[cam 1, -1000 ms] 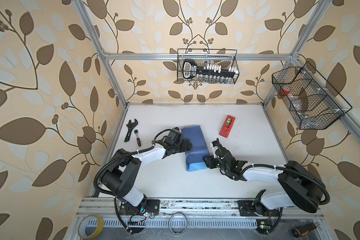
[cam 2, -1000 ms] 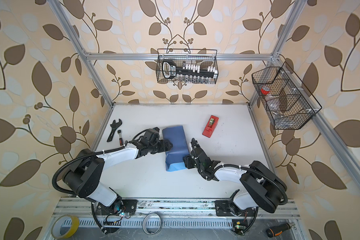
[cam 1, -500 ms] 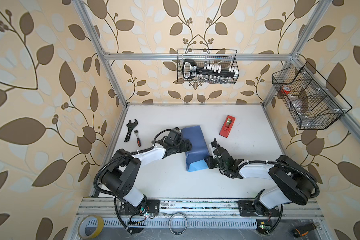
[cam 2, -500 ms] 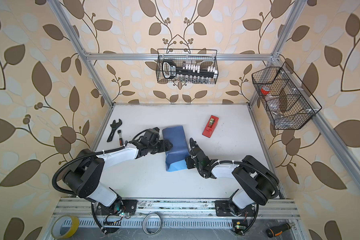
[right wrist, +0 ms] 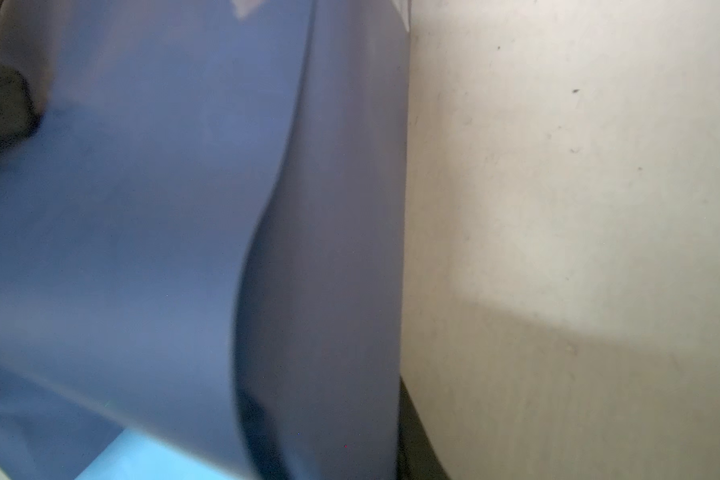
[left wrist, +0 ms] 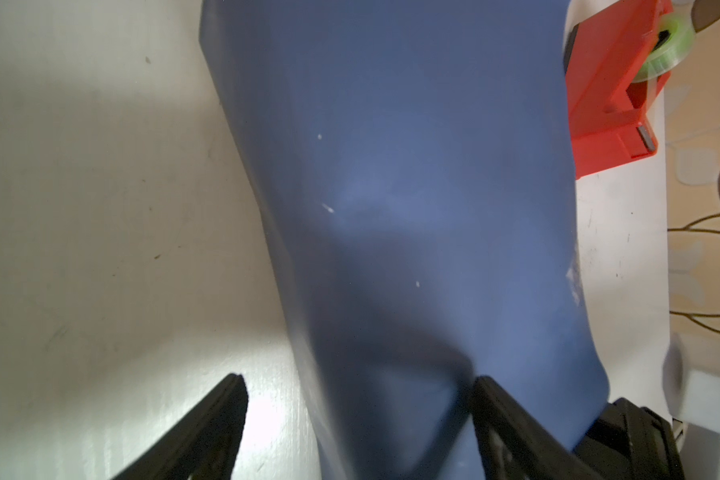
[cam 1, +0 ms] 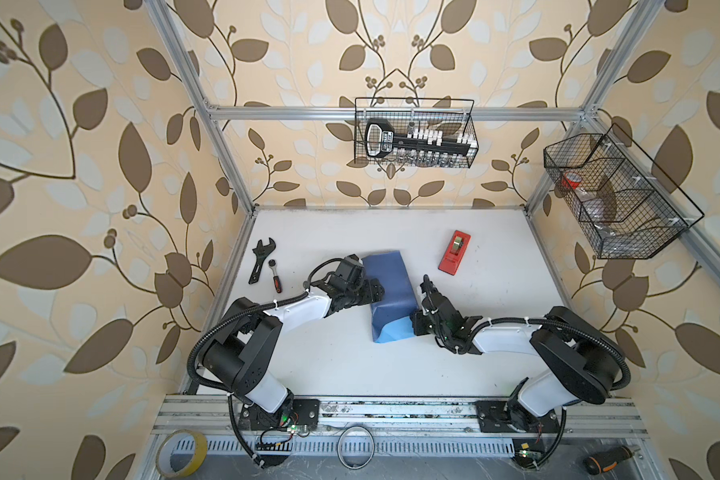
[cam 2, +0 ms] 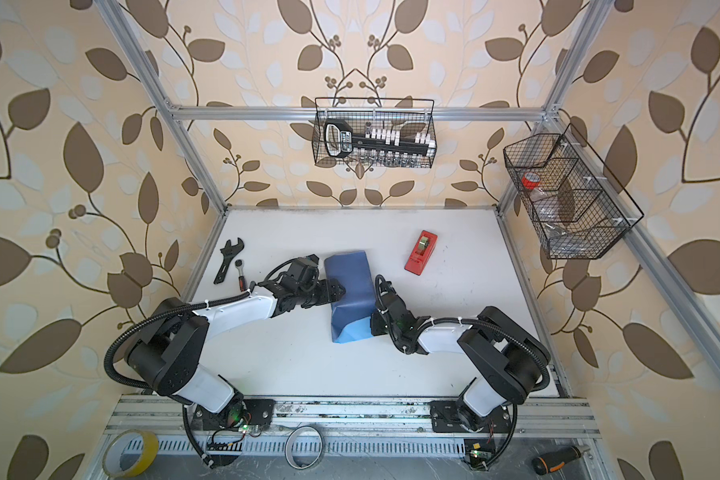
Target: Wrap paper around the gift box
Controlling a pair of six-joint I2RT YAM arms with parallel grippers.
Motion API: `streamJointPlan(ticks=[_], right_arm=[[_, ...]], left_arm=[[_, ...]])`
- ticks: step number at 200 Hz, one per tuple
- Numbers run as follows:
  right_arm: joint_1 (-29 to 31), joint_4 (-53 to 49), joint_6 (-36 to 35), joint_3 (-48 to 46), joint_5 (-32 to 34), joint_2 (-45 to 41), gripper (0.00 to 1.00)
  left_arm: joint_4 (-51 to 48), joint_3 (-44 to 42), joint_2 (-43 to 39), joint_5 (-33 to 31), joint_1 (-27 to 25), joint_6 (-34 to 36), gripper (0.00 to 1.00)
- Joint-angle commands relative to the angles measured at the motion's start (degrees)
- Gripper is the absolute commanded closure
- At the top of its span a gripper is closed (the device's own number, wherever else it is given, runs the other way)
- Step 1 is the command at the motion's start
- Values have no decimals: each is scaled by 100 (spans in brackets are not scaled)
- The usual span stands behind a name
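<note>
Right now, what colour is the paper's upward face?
Dark slate-blue paper, with a light sky-blue strip at its near end; clearest in a top view.

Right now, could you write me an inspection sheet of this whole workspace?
Surface: white table, lightly scuffed.
Job's things: paper folded over, dark side up, light flap at the near end; box not seen.
Clutter: wrench, ratchet, red dispenser.
Tools: left tool open at the paper's left edge; right tool at its near right corner, grip unclear.
Cables: left hose and right hose, both clear of the paper.
Surroundings: back basket, side basket, tape roll in front, leaf wallpaper.
</note>
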Motion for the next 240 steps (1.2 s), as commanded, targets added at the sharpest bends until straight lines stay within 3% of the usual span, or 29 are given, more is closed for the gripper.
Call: streamJointPlan(ticks=[1, 165, 240], right_arm=[[139, -210, 356, 196, 395, 92, 85], [570, -456, 568, 23, 487, -558, 76], [600, 16, 557, -56, 168, -479, 72]], left_arm=[[-527, -211, 89, -156, -13, 99, 14], [-527, -220, 73, -167, -10, 88, 14], [-527, -226, 73, -175, -11, 82, 14]])
